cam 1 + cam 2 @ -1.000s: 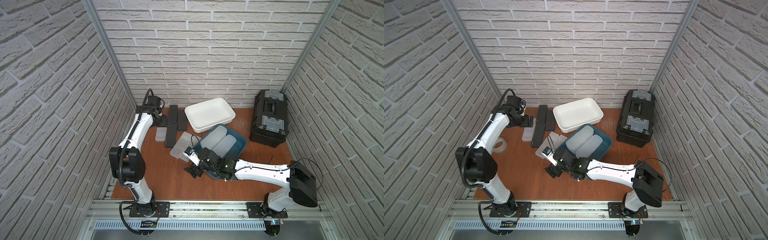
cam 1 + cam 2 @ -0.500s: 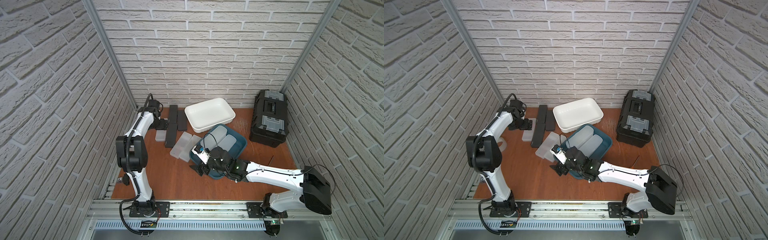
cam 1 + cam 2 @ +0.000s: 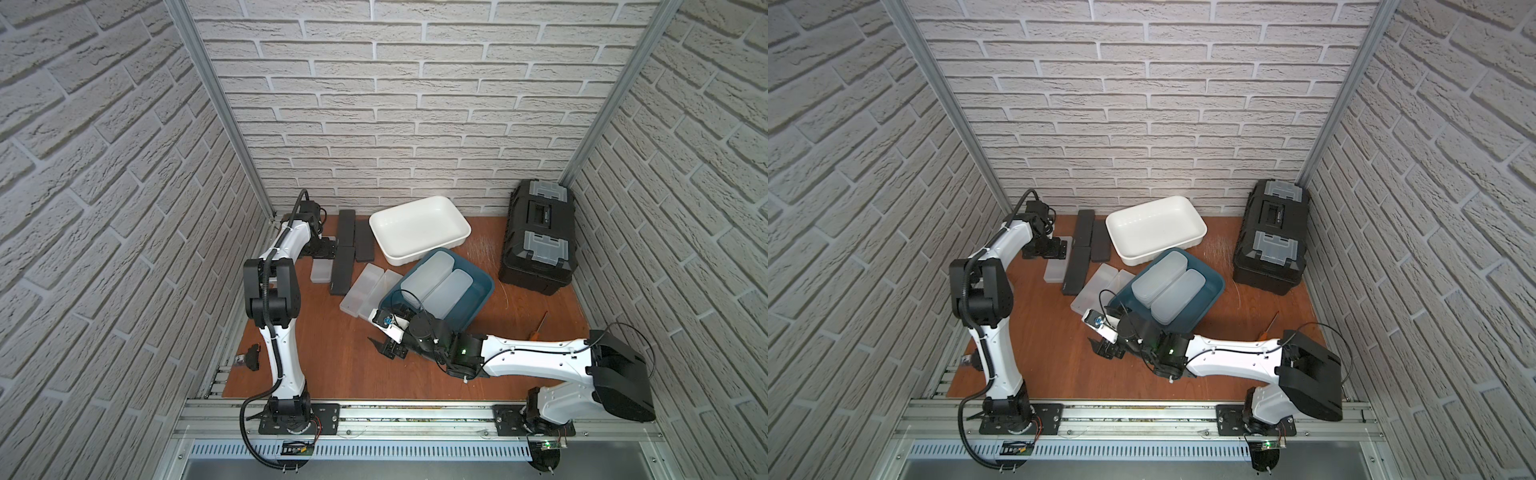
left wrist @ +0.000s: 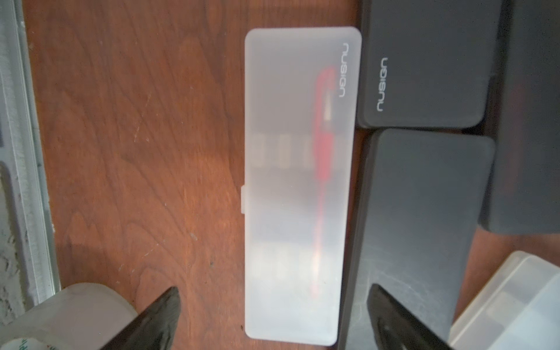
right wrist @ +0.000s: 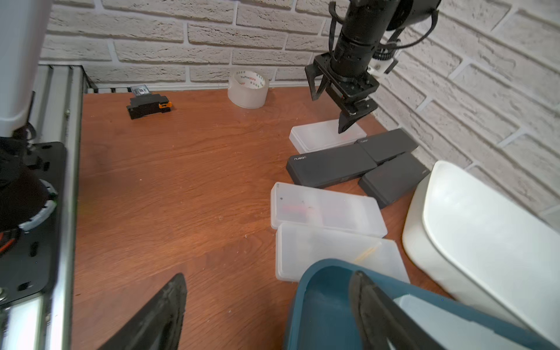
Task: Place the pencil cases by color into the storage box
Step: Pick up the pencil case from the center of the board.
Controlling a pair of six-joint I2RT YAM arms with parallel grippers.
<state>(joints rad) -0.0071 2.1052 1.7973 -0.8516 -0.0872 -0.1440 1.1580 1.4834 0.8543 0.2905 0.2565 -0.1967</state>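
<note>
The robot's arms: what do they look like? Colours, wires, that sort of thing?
The left arm and right arm are glossy white tubes joined by chunky black joints, on black bases bolted to a metal rail. Black cables loop alongside each. The left gripper and right gripper are black, each with two pointed, wedge-shaped fingers. A small green light glows on the right arm.

three black cases (image 3: 343, 270), five frosted cases (image 3: 451, 291) showing, two trays (image 3: 415, 232)

Probably a lab cell: brick-pattern panels (image 3: 415, 104), aluminium rail (image 3: 415, 419).
</note>
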